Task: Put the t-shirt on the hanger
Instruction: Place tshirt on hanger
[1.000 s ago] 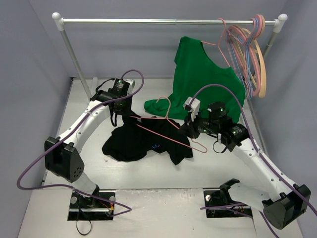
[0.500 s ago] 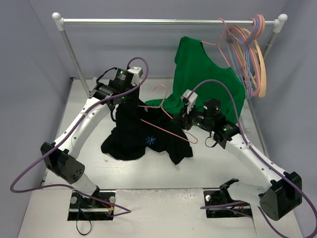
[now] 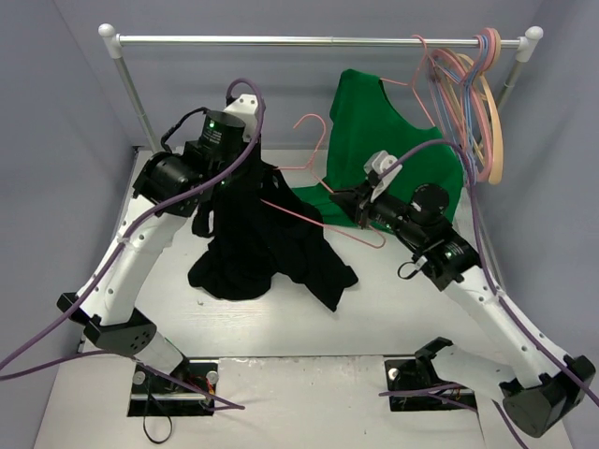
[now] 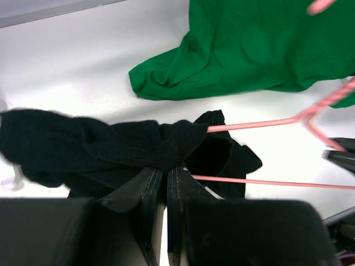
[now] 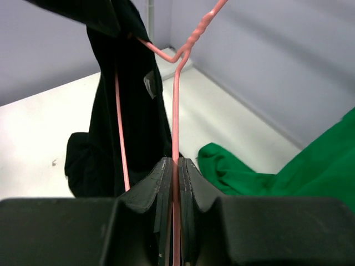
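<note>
The black t-shirt point(image 3: 253, 234) hangs from my left gripper point(image 3: 245, 161), which is shut on a bunched fold of it point(image 4: 111, 147) above the table; its lower part rests on the table. The pink wire hanger point(image 3: 314, 182) is held in the air, one arm running into the t-shirt's cloth point(image 4: 249, 123). My right gripper point(image 3: 360, 208) is shut on the hanger's wire point(image 5: 176, 127), with the hook point(image 3: 309, 126) pointing up. In the right wrist view the t-shirt point(image 5: 127, 105) hangs beyond the hanger.
A green t-shirt point(image 3: 384, 140) hangs on a hanger from the rail point(image 3: 309, 40), its hem on the table point(image 4: 244, 50). Several spare hangers point(image 3: 473, 94), blue, pink and tan, hang at the rail's right end. Rail posts stand at the back left and right.
Both arms have risen. My left gripper has lifted part of the t-shirt higher and toward the back. My right gripper has raised the hanger, whose hook now stands high.
</note>
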Motion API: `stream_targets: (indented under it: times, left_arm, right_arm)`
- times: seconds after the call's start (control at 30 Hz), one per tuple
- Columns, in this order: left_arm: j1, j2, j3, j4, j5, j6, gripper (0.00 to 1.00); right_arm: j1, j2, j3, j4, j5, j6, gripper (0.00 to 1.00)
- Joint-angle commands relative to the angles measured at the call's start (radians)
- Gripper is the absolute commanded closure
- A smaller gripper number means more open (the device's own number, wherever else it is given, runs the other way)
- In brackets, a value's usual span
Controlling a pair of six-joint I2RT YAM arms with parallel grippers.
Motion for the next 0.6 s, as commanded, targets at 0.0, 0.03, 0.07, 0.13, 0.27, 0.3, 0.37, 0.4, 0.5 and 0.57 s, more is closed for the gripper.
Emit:
stream_targets:
  times: [0.0, 0.03, 0.07, 0.13, 0.27, 0.3, 0.37, 0.4, 0.5, 0.57]
  left_arm:
    - [-0.012, -0.052, -0.052, 0.0, -0.132, -0.025, 0.99]
    - [-0.011, -0.056, -0.068, 0.003, -0.167, -0.023, 0.99]
    - [-0.012, -0.059, -0.08, 0.004, -0.181, -0.023, 0.99]
    - [-0.012, -0.059, -0.103, 0.0, -0.202, -0.023, 0.99]
    - [-0.011, -0.07, -0.125, 0.007, -0.202, -0.025, 0.99]
    - [-0.011, -0.073, -0.126, 0.013, -0.198, -0.025, 0.99]
    - [-0.011, -0.081, -0.134, 0.023, -0.17, -0.02, 0.99]
    - [-0.011, -0.081, -0.135, 0.023, -0.158, -0.016, 0.99]
    - [-0.012, -0.073, -0.126, 0.01, -0.118, -0.016, 0.99]
    - [-0.011, -0.06, -0.108, -0.016, -0.104, -0.017, 0.98]
  right_arm:
    - [0.01, -0.077, 0.018, 0.045, 0.075, -0.072, 1.0]
    - [0.01, -0.1, 0.004, 0.017, 0.088, -0.084, 1.0]
    - [0.009, -0.111, -0.017, 0.003, 0.092, -0.095, 1.0]
    - [0.009, -0.143, -0.037, -0.035, 0.095, -0.095, 1.0]
    - [0.01, -0.198, -0.096, -0.055, 0.128, -0.08, 1.0]
    - [0.01, -0.215, -0.119, -0.047, 0.133, -0.078, 1.0]
    - [0.01, -0.226, -0.14, -0.031, 0.142, -0.069, 1.0]
    - [0.01, -0.228, -0.155, -0.008, 0.139, -0.06, 1.0]
    - [0.01, -0.215, -0.172, 0.057, 0.118, -0.034, 1.0]
    - [0.01, -0.208, -0.18, 0.092, 0.108, -0.026, 1.0]
